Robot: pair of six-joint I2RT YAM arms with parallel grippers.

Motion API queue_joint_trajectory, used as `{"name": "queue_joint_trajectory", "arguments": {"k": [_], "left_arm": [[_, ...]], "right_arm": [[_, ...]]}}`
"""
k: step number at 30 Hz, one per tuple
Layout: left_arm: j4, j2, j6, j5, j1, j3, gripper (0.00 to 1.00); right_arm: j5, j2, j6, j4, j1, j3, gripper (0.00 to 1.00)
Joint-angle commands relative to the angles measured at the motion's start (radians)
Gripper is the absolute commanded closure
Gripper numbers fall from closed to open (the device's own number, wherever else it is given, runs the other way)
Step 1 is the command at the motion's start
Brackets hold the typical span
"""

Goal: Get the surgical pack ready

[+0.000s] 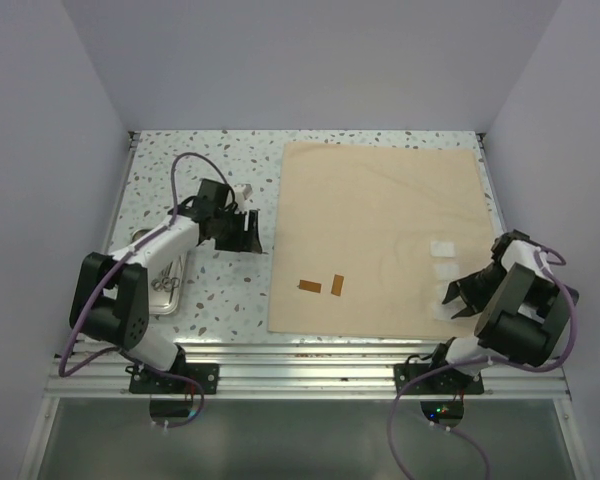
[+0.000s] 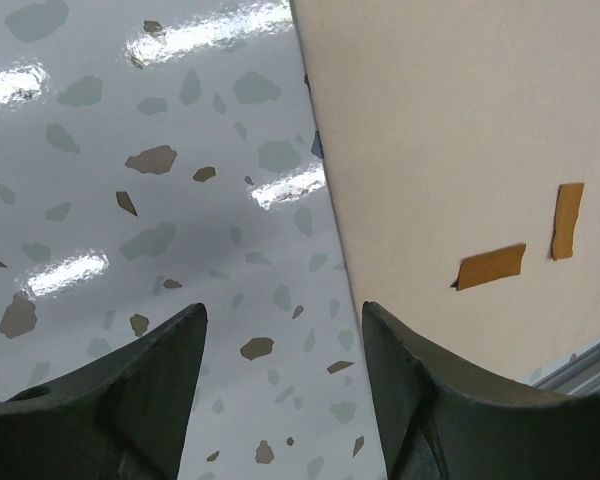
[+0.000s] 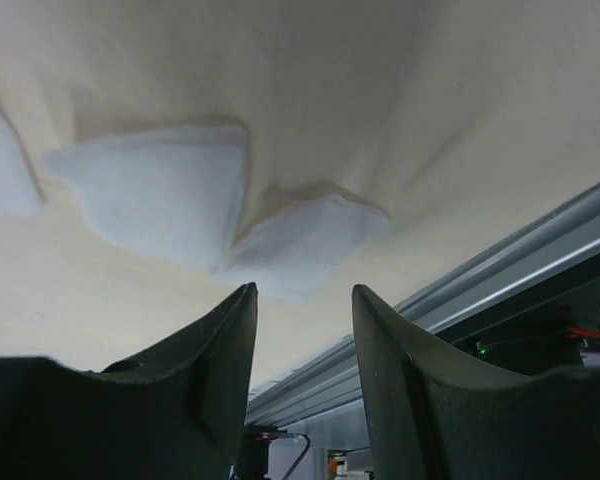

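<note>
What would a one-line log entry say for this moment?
left gripper: open, empty, above table | right gripper: open, at gauze pads | cloth: spread out | brown strips: on cloth

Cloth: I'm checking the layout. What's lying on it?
On the cloth: two brown strips near the robot-side edge, white gauze pads by the right edge. Anything beneath it is covered.

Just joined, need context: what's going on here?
Two arms are preparing a surgical pack. The tan cloth lies flat, with two brown strips and white gauze pads on it. The right gripper is low over the gauze at the cloth's near right edge, jaws apart, no grip visible. The left gripper hangs open and empty beside the cloth's left edge. The steel tray with instruments sits off the cloth, by the left arm's base.
</note>
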Motion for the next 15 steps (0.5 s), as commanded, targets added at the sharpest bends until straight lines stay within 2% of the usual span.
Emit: {"name": "queue_joint_trajectory", "arguments": {"k": [1,7,15], "left_arm": [[0.03,0.037,0.031,0.018,-0.004,0.037,0.33],[0.033,0.072,0.027,0.033,-0.006,0.053,0.33],[0.038,0.072,0.022,0.03,-0.004,0.033,0.33]], "right_arm": [[0.023,-0.097,0.022,-0.024,0.003,-0.057,0.53],[0.069,-0.22,0.013,-0.064,0.002,-0.091,0.47],[0.116,-0.161,-0.032,-0.048,0.028,-0.011,0.47]]}}
